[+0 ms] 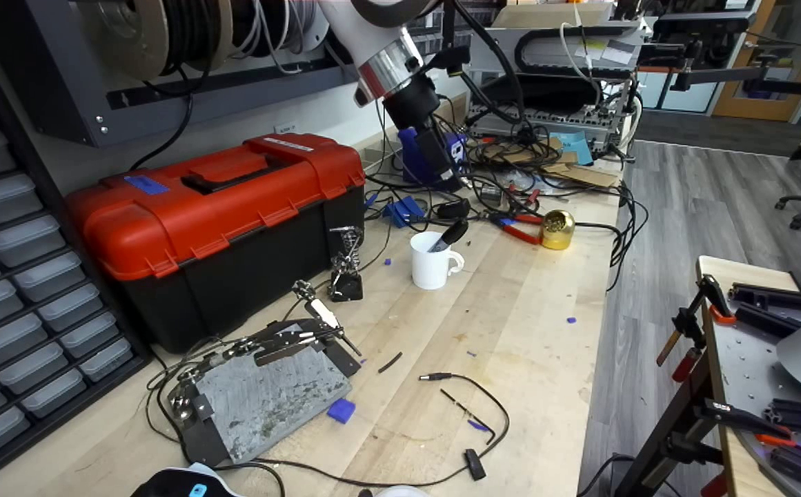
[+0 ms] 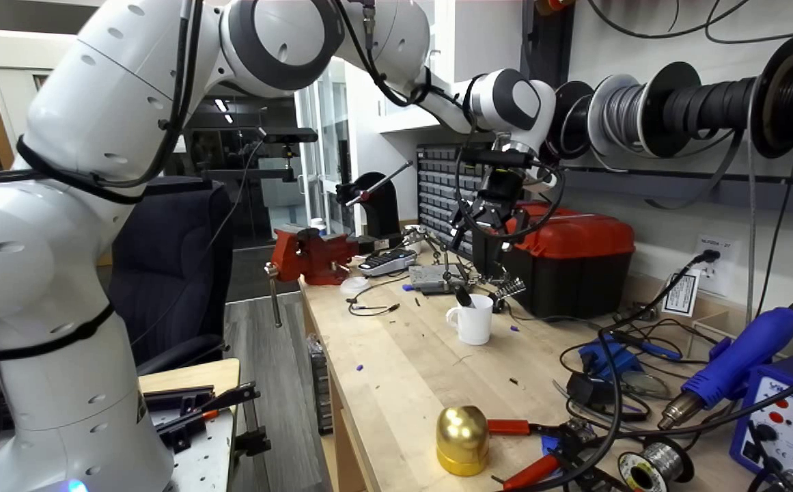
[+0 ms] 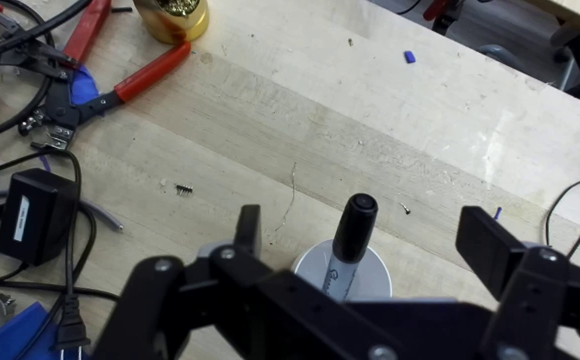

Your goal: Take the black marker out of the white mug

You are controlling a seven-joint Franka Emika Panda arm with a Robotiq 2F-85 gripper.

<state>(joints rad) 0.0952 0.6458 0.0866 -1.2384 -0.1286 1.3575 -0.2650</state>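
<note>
"Black, flat-padded jaws are nearest in the wrist view. How do they stand?"

"Spread wide, holding nothing, above the slim, black-capped, grey-barrelled plastic marker [image 3: 348, 250]. It shows between them there, yet touches neither."

"And where is it resting?"

"In the small white ceramic mug [image 2: 476, 324], cap above the rim, leaning toward the handle. I judge the approach is in hand and the grasp not yet made."

"So the next move?"

"Lower until the cap sits between the jaws, pinch it, then lift along its lean. A sideways drag could tip the mug on the pale wooden surface [image 2: 396, 369]."

"Any writing?"

"Nearest, dark script on the barrel starts 'Sh', likely Sharpie; the rest is hidden. In an exterior view, near right, the blue box-shaped electronic unit [image 2: 789, 437] reads 878, after letters that look like YIHUA."

"And farther off?"

"At right, the white wall socket plate [image 2: 725, 273] has print too small to trust. Beyond that, the red-lidded black plastic toolbox [image 2: 567, 266] shows no lettering I can make out from there."
</note>
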